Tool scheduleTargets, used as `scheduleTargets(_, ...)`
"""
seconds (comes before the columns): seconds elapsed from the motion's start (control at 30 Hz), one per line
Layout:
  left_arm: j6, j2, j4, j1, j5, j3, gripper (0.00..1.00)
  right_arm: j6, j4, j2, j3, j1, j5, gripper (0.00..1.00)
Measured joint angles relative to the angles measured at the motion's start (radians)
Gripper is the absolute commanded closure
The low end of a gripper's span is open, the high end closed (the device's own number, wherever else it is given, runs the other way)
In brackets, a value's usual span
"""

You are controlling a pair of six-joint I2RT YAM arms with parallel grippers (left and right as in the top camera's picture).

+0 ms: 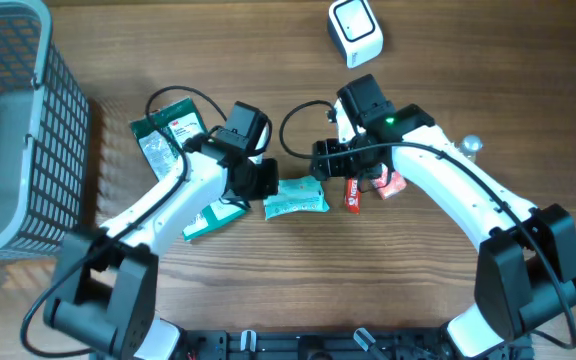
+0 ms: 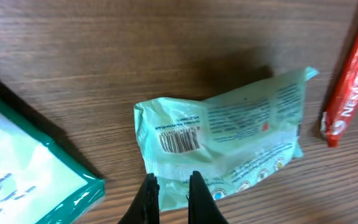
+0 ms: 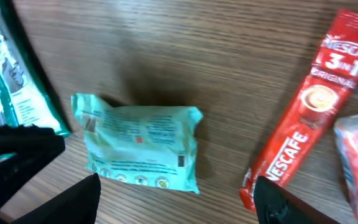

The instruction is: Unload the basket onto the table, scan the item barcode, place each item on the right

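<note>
- Left gripper [image 2: 171, 186]: fills the bottom of its wrist view, black fingers drawn close together, tips over the near edge of the pale green packet [image 2: 222, 134]; cannot tell whether the wrapper's edge is pinched between them.
- Right gripper [image 3: 179, 202]: hangs above the same packet, fingers spread wide apart, one at each lower corner of its wrist view, clamped on nothing.
- Pale green packet: lies flat on the wood near the middle of the table [image 1: 168, 50], closer to the robot-side edge than to the far edge, between the two grippers; looks crumpled at the end by the left gripper.
- Barcode [image 2: 179, 142]: faces up on the packet's end nearest the left gripper, plain in the left wrist view.
- Red Nescafé stick [image 1: 352, 193]: lies just beside the packet toward the right edge, apart from it.
- Pink-and-red pouch [image 1: 390, 184]: sits just beside the stick, partly under the right arm.
- White scanner [image 1: 354, 28]: stands at the far edge of the table, well apart from the packet.
- Dark green packet [image 1: 168, 135]: lies toward the left edge, near the basket.
- Near end of the dark green packet [image 1: 208, 218]: pokes out from under the left arm, near the robot-side edge.
- Grey mesh basket [image 1: 18, 120]: takes up the left edge, up into the far left corner.
</note>
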Motion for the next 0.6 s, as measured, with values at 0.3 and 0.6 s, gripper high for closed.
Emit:
scheduleTargets(0.3,-0.008,0.058,0.025,-0.005,0.018,0.000,0.96,0.015,-0.013,0.010,-0.010,-0.031,0.006,0.21)
scheduleTargets(0.6,-0.014,0.088,0.154,-0.005,0.023,-0.063,0.95,0.034,0.156,0.015,-0.148,-0.031,-0.080,0.21)
